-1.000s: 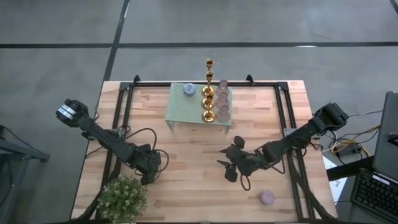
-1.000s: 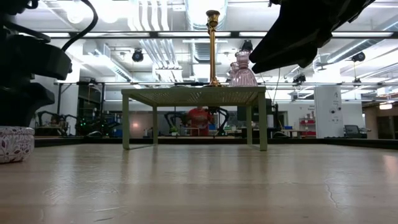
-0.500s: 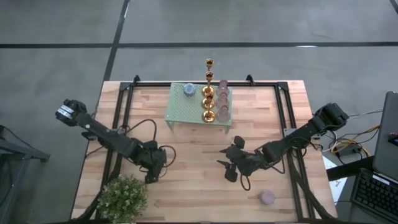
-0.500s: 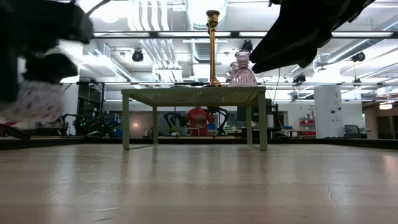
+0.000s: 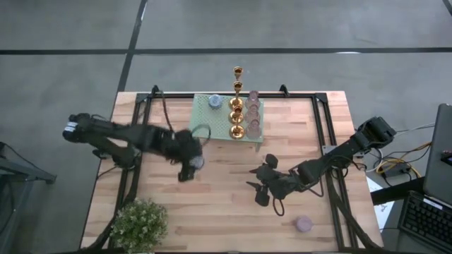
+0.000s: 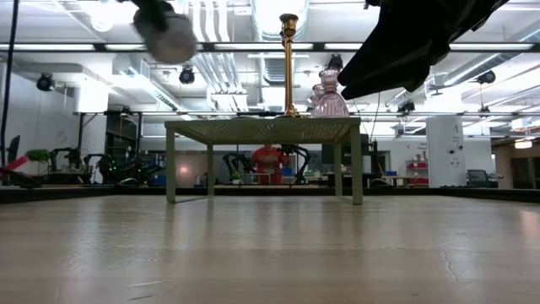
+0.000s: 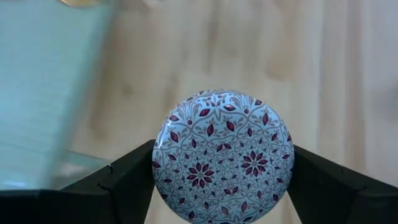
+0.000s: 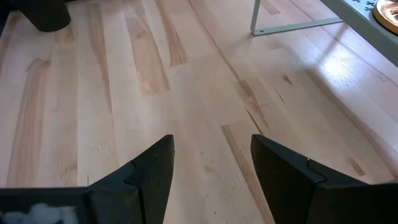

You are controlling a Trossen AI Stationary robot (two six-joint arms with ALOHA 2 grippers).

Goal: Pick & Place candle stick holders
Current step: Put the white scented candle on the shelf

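Up on the mint-green rack [image 5: 203,125] sit three gold candlesticks [image 5: 236,113] in a line, with pink cups [image 5: 252,113] ranged just beside them and one blue cup [image 5: 214,101] alone near the rack's far left part. From table height the tallest gold stem [image 6: 288,63] rises well above the rack top [image 6: 261,130], pink pieces [image 6: 329,95] next to it.

The left gripper [image 5: 191,164] is clamped on a patterned cup [image 7: 224,154], its white face covered in dark red leaf motifs, the two dark fingers [image 7: 127,183] pressing either side. It hangs in the air just off the rack's near left corner; the low view shows that cup [image 6: 171,35] high above the tabletop.

A second ago this gripper was down by the potted plant [image 5: 139,224] at the table's near left, and the cup stood low on the table; since then the arm has swung up and across towards the rack. The right arm has not budged.

The right gripper [image 5: 263,185] waits mid-table, right of centre, fingers [image 8: 140,180] partly open over bare boards [image 8: 186,112]. A lilac cup [image 5: 304,224] sits apart near the front right edge. The right arm's dark bulk [image 6: 413,42] hangs above the rack's right end in the low view.
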